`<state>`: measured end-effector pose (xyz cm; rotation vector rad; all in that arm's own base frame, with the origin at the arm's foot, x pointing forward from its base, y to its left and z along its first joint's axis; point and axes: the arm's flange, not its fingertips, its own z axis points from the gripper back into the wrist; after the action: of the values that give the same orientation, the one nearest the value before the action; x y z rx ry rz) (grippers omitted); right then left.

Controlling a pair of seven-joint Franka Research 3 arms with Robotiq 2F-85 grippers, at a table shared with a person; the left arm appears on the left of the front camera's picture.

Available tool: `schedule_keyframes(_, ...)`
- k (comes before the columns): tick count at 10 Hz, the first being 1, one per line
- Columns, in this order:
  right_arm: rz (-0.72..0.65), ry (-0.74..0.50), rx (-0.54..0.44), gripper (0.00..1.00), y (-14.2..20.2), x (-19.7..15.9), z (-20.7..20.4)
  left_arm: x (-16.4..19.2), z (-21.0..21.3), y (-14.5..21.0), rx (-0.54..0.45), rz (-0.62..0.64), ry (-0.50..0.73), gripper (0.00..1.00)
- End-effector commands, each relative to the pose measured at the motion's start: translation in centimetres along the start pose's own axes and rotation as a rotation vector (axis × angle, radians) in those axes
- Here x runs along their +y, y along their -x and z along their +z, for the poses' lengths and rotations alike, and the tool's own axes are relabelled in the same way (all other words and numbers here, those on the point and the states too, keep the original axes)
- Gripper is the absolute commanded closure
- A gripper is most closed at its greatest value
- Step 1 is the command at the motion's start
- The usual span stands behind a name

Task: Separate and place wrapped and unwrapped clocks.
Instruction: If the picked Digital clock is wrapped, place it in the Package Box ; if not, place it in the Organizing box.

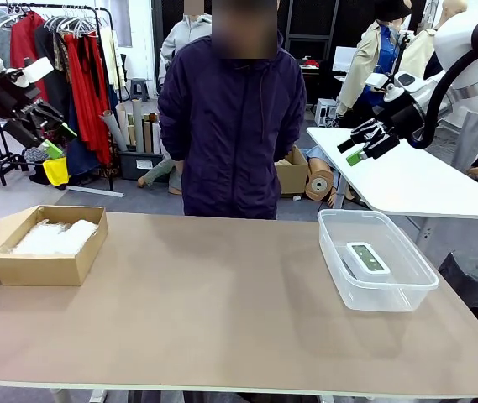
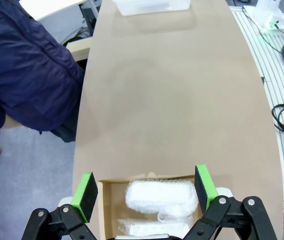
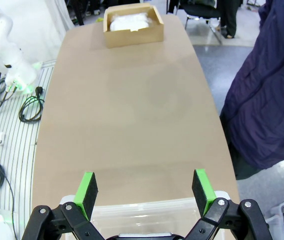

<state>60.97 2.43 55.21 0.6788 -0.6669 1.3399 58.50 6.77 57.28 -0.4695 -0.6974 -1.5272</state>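
Even indoor light, soft shadows, sharp focus; wrist views bend at edges.

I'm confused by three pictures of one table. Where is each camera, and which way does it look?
Front view: sits between the arms, looks across the table at the person; both arms show, raised.
Left wrist view: looks down over the box with wrapped clocks; its open fingers show.
Right wrist view: looks down over the tub; its open fingers show.
Shared: the wrist views show the box and the tub.
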Motion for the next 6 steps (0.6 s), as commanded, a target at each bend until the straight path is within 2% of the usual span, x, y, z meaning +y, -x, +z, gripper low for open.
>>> schedule_keyframes(1,0.005,-0.001,0.001,0.0,-0.16,0.26,0.02,0.01,0.21,-0.14,-0.022,0.015,-0.021,0.0)
schedule_keyframes(6,0.005,-0.001,0.001,0.0,-0.16,0.26,0.02,0.04,0.04,-0.01,-0.002,0.003,-0.004,0.0)
